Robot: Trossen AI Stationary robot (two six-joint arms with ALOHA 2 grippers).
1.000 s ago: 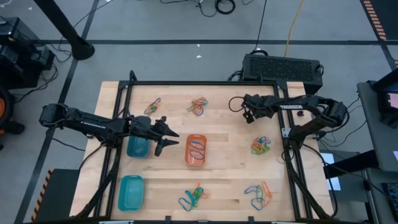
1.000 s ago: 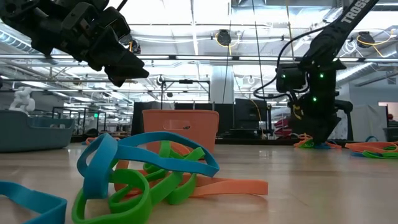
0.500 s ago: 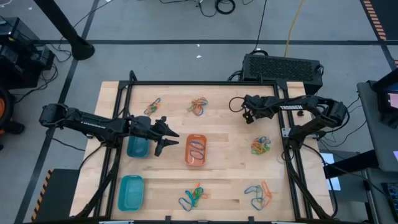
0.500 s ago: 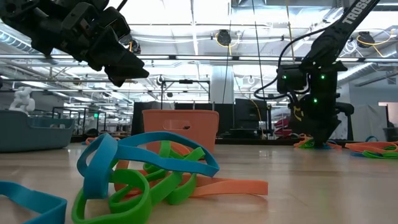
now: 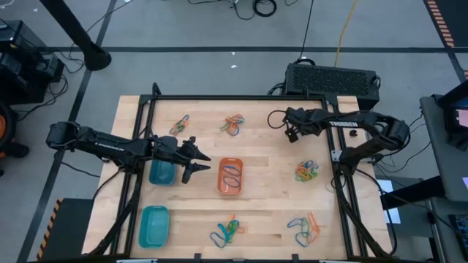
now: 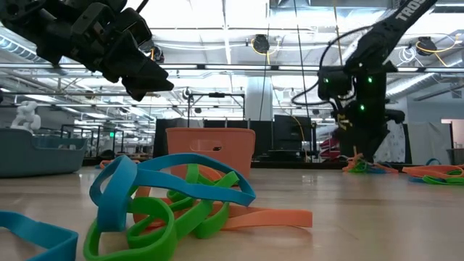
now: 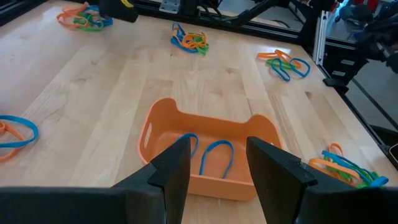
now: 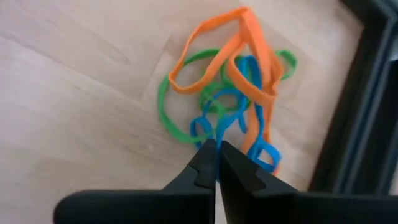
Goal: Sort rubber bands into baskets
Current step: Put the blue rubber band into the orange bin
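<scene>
Wooden worktop is carrying six band piles. Right tool is hanging over a far-side tangle, fingers pressed together, apparently pinching a blue band. Step looks like pick-and-lift; next is carrying it to a basket. Left tool is hovering spread and empty beside the orange basket, which is already holding blue bands.

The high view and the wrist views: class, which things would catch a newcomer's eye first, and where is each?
The orange basket at mid-table, blue rubber bands inside, with the left gripper open just beside it. Next, the right gripper closed over a tangle of rubber bands near the frame. Other bright piles dot the table.
</scene>
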